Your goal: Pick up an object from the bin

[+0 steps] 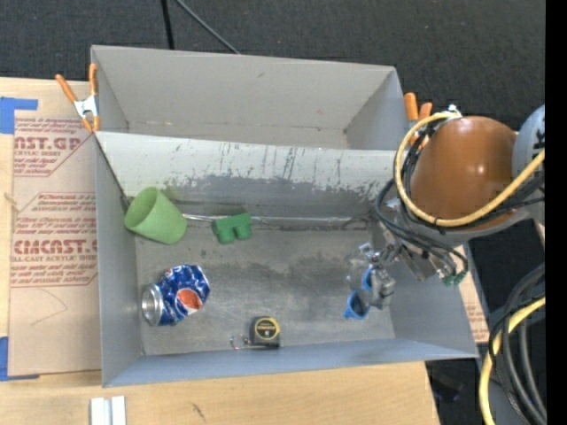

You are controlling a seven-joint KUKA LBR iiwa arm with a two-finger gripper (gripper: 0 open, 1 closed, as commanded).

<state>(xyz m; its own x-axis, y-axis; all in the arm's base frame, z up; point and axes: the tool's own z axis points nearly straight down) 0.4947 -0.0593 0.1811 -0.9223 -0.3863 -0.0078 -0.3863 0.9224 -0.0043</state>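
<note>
From where I stand, the arm comes in over the right wall of the grey bin (266,104), its round orange cover (461,171) wrapped in yellow and black cables (409,159). The gripper (376,282) is down low at the right end of the bin floor. It sits right over a small blue thing (356,306), which lies near the right wall, toward the near side. The metal of the tool crowds that blue piece, touching it or just above it, and I cannot tell whether the tool is clenched on it or released. The rest of the bin's things lie well apart from the gripper. A light green cup (156,216) is tipped on its side against the left wall. A small green block (233,227) sits just to its right by the far wall. A crushed blue, red and white drink can (175,295) lies at the near left. A yellow and black tape measure (264,329) rests against the near wall, about midway along.
</note>
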